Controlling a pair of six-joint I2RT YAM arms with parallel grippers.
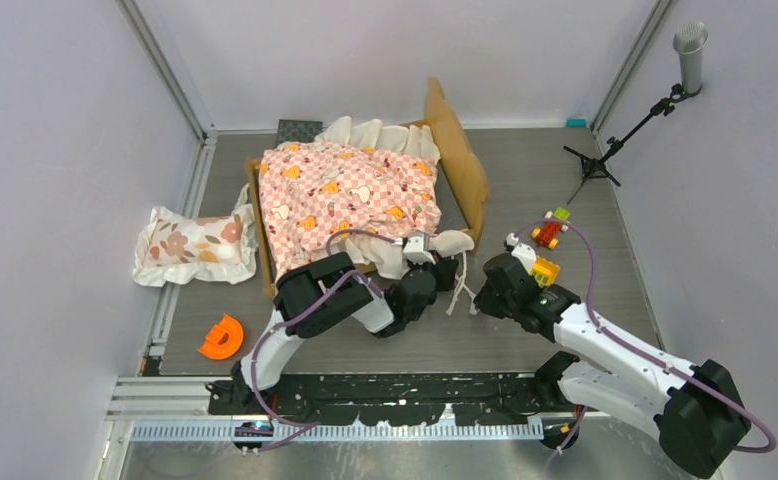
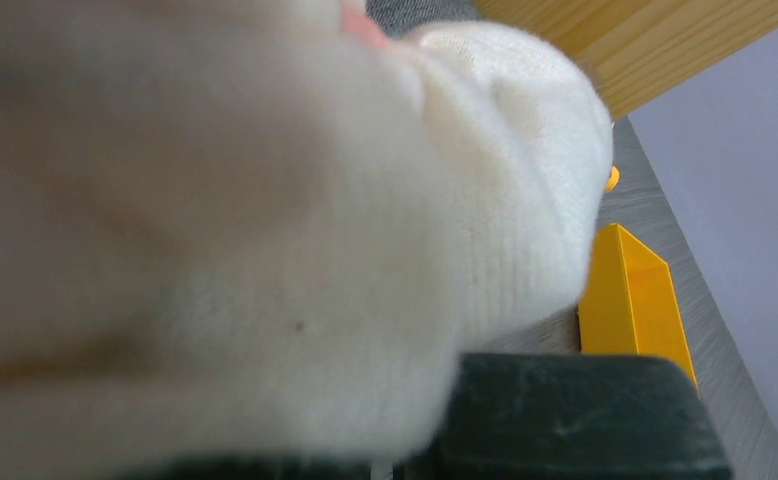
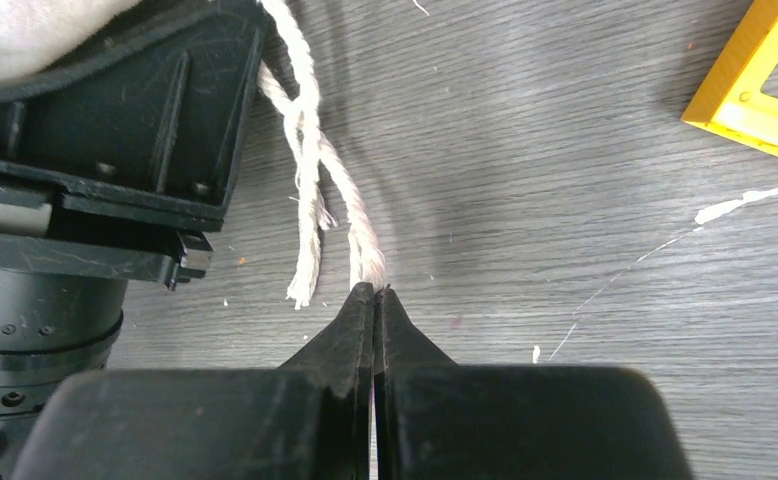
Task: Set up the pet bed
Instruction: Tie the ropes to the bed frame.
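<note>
White ruffle (image 2: 365, 200) of the pink-checked sheet (image 1: 350, 190) fills the left wrist view, right up against the left gripper (image 1: 437, 258). One dark finger (image 2: 565, 420) shows under the fabric. That gripper is nearly closed, but can't tell whether the ruffle is clamped.

Right gripper (image 3: 373, 292): jaws fully together, tips down at the grey table (image 3: 585, 200). One strand of the white cord (image 3: 310, 150) runs into the tips and looks pinched. The second strand ends frayed and free just beside it. Cord comes from under the left gripper's body.

Pose:
- Left arm is folded, elbow at the bed's near edge. Forearm runs right along that edge, wrist at the near right corner.
- Right arm reaches low from its base, diagonally forward and left. Its gripper is just beside the left one.

Pet bed (image 1: 460, 150) sits mid-table toward the far side, wooden headboard upright at the right end. The sheet covers most of it, with a strip of grey mattress (image 1: 452, 205) showing by the headboard. Floral pillow (image 1: 193, 245) lies just left of the bed. Yellow plastic piece (image 3: 765, 70) lies on the table near the right gripper.
</note>
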